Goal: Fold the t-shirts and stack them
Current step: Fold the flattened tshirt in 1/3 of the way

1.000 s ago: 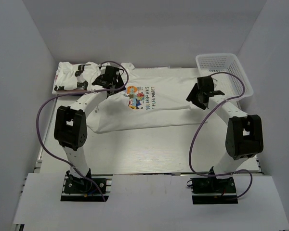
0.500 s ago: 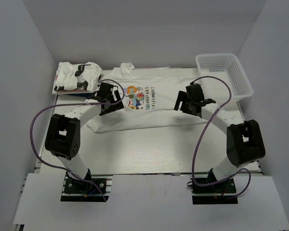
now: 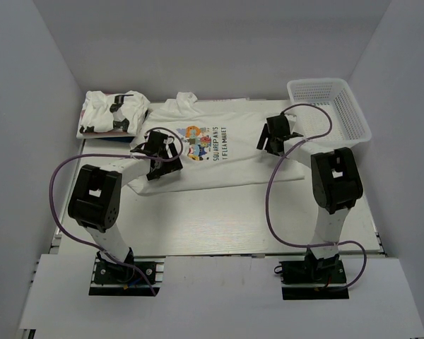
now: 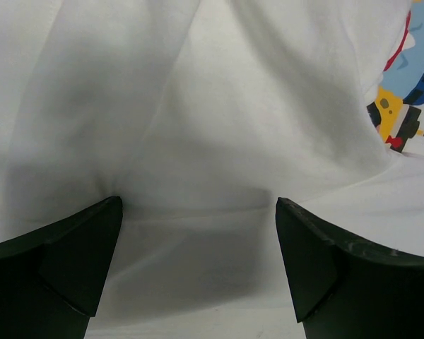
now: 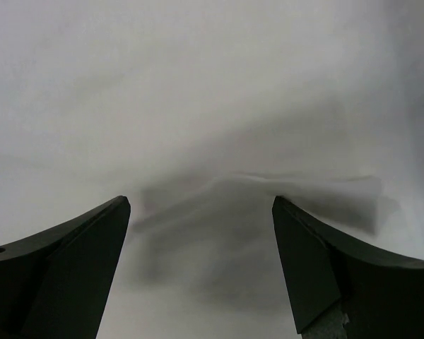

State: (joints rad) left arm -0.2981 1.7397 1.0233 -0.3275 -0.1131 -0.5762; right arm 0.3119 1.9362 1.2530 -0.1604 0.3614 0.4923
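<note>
A white t-shirt with a colourful cartoon print (image 3: 205,141) lies spread across the middle of the table, its body laid out flat. My left gripper (image 3: 155,150) hovers open over the shirt's left part, white cloth (image 4: 198,141) below its spread fingers, the print (image 4: 406,120) at the right edge of that view. My right gripper (image 3: 274,134) stands open above the shirt's right part, over a small crease in the cloth (image 5: 283,187). Neither holds anything. A folded pile of white t-shirts with black marks (image 3: 112,113) rests at the back left.
A white mesh basket (image 3: 328,109) stands at the back right corner. White walls close in the table on three sides. Purple cables loop from each arm over the table.
Both grippers opened wider. The left one moved toward me down the shirt's left part. The right one moved left and away, onto the shirt. The shirt's left sleeve now lies uncovered.
</note>
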